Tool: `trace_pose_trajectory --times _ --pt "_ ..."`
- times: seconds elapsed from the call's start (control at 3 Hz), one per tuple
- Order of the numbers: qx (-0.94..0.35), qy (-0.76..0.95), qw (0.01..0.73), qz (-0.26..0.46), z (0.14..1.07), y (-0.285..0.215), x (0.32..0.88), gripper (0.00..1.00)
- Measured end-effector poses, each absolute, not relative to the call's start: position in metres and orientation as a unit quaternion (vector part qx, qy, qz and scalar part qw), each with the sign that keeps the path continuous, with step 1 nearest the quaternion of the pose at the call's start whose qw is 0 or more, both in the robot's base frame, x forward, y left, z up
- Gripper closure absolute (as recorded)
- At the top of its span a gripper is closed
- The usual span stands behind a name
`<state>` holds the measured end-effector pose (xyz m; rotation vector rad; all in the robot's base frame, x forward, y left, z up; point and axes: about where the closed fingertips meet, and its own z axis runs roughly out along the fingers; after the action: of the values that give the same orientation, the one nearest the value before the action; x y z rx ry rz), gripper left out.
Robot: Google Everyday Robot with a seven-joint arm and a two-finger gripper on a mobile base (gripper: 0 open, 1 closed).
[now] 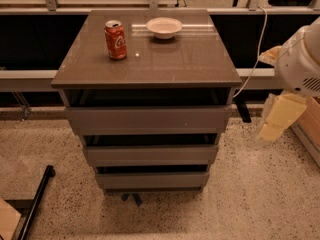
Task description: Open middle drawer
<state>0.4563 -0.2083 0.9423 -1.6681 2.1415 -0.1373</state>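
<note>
Middle drawer was the second of three fronts in the grey-brown table, directly under the top drawer and above the lowest drawer. Its front was a flat matte panel in grey-brown with no handle and a plain, unmarked surface. A dark horizontal gap ran above it, and another ran below it. The panel looked shorter than the top drawer's front and wider than the lowest one's. It sat in line with the stack, and none of its inside could be seen.

The glossy table top carried a red soda can, upright on the left. A small white bowl stood to the can's right, nearer the back edge and apart from the can.

The gripper hung at the right side of the view, below the white arm housing. It was pale yellow, pointed down over the speckled floor, and stayed well apart from the table and every drawer. The jaws were open and held no object.

A white cable ran down behind the table's right edge. A black pole lay on the floor at lower left.
</note>
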Motion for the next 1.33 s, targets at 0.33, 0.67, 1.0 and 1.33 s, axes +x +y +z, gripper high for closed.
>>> trace_pose_trajectory --times 0.33,0.67,1.0,1.33 --pt "-0.601 0.769 0.212 -0.048 0.889 -0.2 0.46 0.0" --pt "-0.592 0.773 0.225 -0.05 0.835 -0.2 0.48 0.0" --pt "-0.588 0.77 0.241 -0.059 0.837 -0.198 0.488 0.0" --pt "-0.588 0.77 0.241 -0.059 0.837 -0.198 0.488 0.0"
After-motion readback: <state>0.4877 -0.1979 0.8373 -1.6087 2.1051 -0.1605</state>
